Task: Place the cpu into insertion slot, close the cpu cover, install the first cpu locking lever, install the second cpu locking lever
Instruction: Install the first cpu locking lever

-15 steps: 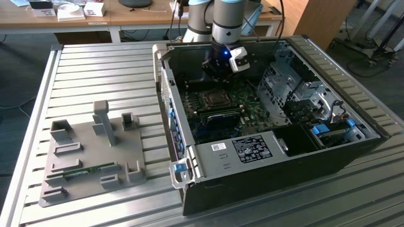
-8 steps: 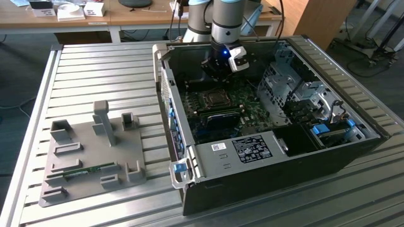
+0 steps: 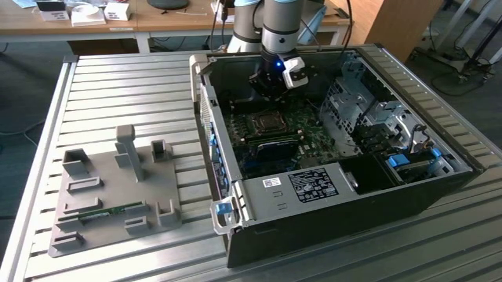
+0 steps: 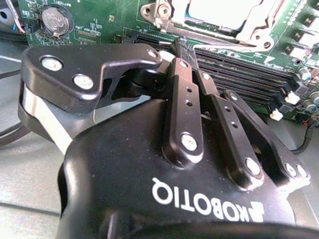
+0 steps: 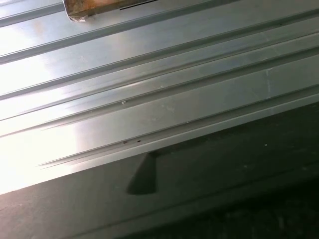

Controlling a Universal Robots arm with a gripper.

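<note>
**A:** Where is the arm (image 3: 278,23)?

**B:** It reaches down into the open computer case (image 3: 330,223), which lies on the slatted metal desk (image 3: 117,82). The end effector (image 3: 271,95) hangs low over the green motherboard (image 3: 310,138), near the slot (image 3: 251,121).

**A:** And its state?

**B:** In the second wrist view the end effector (image 4: 185,49) has its 2 fingers (image 4: 182,89) drawn together at the tips. I can make out nothing gripped between them. The tips end just beside the cover (image 4: 260,31), on the side where the long black memory slots (image 4: 244,74) run.

**A:** Where is the cpu?

**B:** The cpu (image 4: 224,9) sits in the slot, and its pale metal top shows through the cover's window. The cover lies flat over it.

**A:** Anything else around?

**B:** A round coin battery (image 4: 54,19) sits on the motherboard, off to one side of the end effector. In the exterior view a grey metal box with a white label (image 3: 314,183) sits in the case, nearer the camera. A grey holder tray (image 3: 110,194) rests on the desk at the exterior view's left, apart from the case. The first wrist view shows the ribbed surface of the desk (image 5: 149,99).
</note>
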